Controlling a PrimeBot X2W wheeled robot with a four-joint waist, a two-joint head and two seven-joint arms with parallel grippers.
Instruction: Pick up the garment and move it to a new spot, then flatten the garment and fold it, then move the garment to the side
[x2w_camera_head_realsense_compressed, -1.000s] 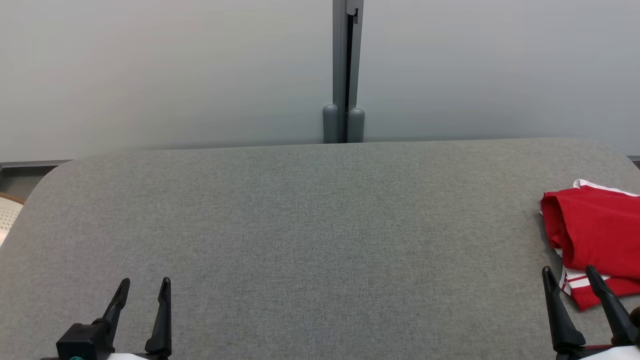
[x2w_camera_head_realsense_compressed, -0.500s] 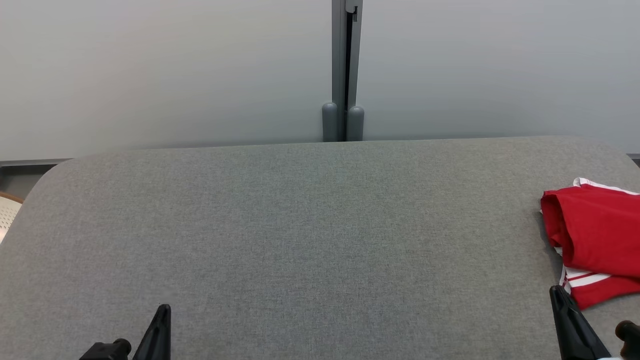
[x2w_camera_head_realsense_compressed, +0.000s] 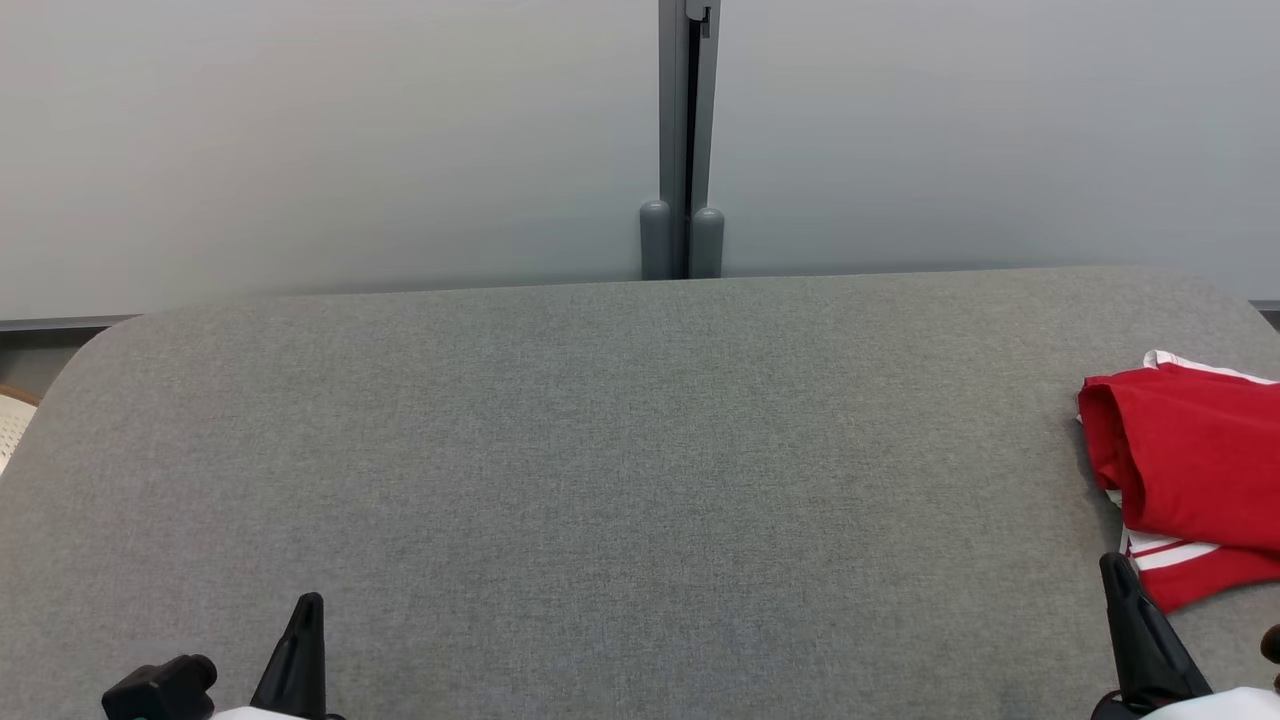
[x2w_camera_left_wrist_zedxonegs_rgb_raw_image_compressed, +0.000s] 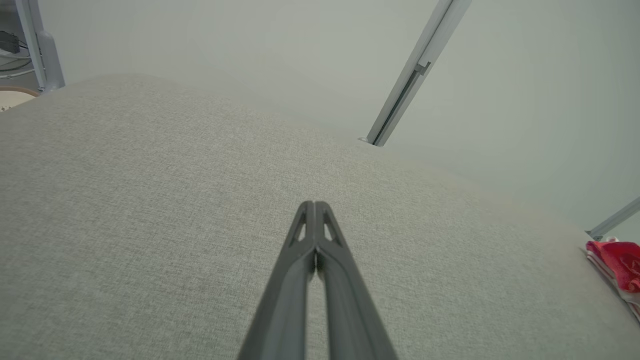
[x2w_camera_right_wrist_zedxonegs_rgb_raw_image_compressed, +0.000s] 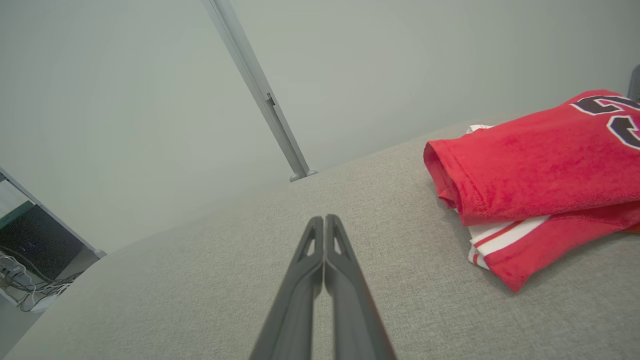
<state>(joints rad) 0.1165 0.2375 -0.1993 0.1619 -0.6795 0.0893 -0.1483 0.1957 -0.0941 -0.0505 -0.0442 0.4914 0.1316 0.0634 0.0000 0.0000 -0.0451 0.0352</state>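
Lying folded at right end of grey desk (x2w_camera_head_realsense_compressed: 600, 450): red garment (x2w_camera_head_realsense_compressed: 1190, 470), white stripes at lower edge, dark lettering on top; left gripper (x2w_camera_left_wrist_zedxonegs_rgb_raw_image_compressed: 314, 205) low at near left, fingers pressed together, empty, well apart from garment; right gripper (x2w_camera_right_wrist_zedxonegs_rgb_raw_image_compressed: 324, 218) at near right, fingers together, empty, tip near garment's near corner.

Grey fabric-covered table (x2w_camera_head_realsense_compressed: 600, 450), folded red garment (x2w_camera_head_realsense_compressed: 1190, 470) lying at its right edge
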